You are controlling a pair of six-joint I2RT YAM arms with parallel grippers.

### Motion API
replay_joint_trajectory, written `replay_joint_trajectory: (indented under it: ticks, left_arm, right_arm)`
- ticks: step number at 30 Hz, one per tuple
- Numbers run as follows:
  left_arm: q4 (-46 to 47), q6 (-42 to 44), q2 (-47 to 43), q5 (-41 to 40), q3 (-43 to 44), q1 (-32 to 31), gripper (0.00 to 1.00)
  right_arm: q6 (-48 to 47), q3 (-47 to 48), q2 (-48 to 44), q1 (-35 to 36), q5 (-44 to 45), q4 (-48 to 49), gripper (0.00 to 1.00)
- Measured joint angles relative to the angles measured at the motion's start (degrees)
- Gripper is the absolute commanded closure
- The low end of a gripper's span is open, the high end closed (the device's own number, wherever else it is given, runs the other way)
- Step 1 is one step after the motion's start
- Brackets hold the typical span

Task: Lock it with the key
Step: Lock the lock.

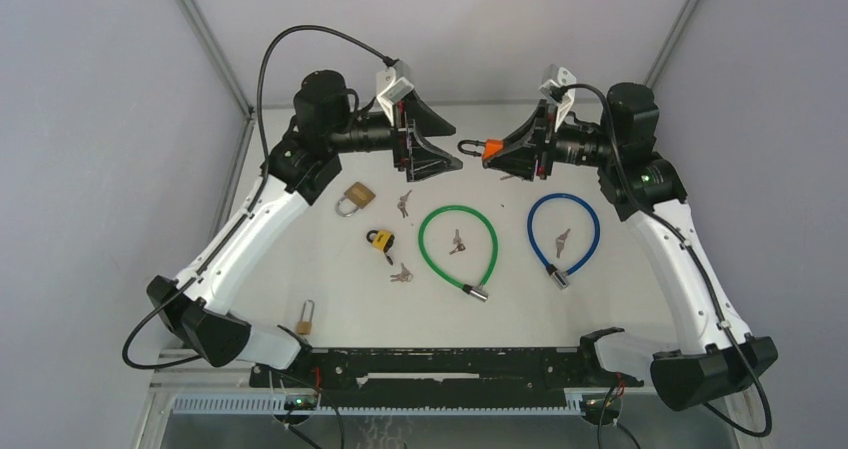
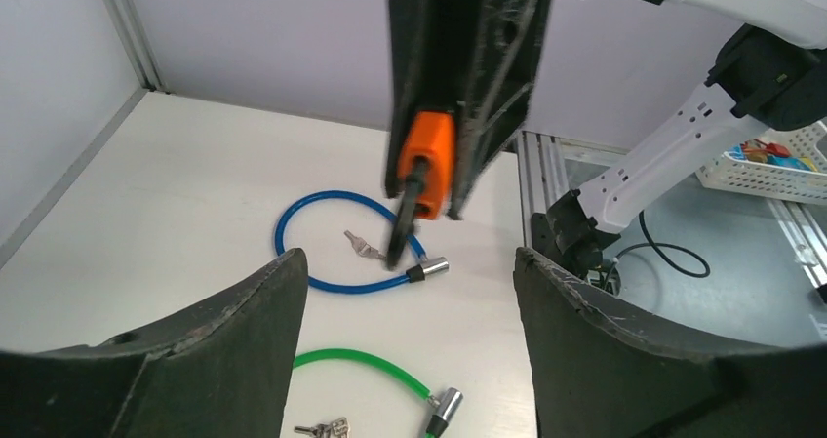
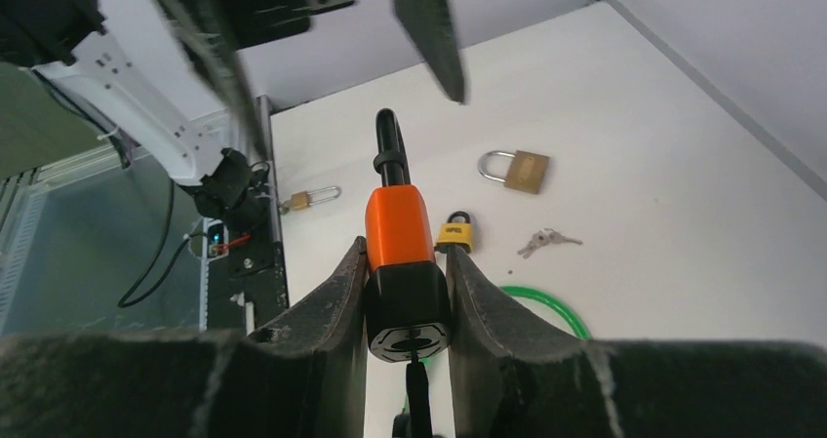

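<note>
1. Above the far middle of the table [image 1: 330, 294], the right gripper [image 3: 407, 262] clamps the orange padlock [image 3: 400, 228] by its body, with the shackle pointing at the left gripper [image 1: 455, 147].
2. The left gripper stands spread wide, grasping nothing.
3. Risk: an off-axis push on the shackle could twist the padlock in the clamp or knock it loose.
4. Several keys [image 1: 403, 204] lie below on the table, and fetching the wrong one would stall the locking.

White table [image 1: 320, 269] carries three padlocks [image 1: 354, 198], green cable lock [image 1: 459, 246], blue cable lock [image 1: 563, 234], loose keys [image 1: 402, 274].
</note>
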Motion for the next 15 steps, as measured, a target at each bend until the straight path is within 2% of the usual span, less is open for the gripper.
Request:
replay_joint_trajectory:
  ticks: [4, 9, 13, 15]
  left_arm:
    - [-0.90, 0.02, -1.38, 2.14, -1.05, 0.98, 0.22]
    - [1.38, -0.17, -7.76, 7.32, -8.50, 0.42, 0.23]
    - [6.78, -1.75, -11.87, 9.51, -13.20, -0.42, 0.36]
    - [10.93, -3.52, -14.25, 10.21, -16.61, -0.52, 0.37]
  right_arm:
    - [0.55, -0.50, -2.99, 4.33, 1.44, -0.22, 1.00]
    - [0.39, -0.52, -6.34, 13.60, 7.58, -2.75, 1.00]
    - [1.51, -0.61, -8.46, 17.68, 11.32, -3.30, 1.00]
    - [2.05, -0.61, -9.33, 18.40, 12.81, -3.10, 1.00]
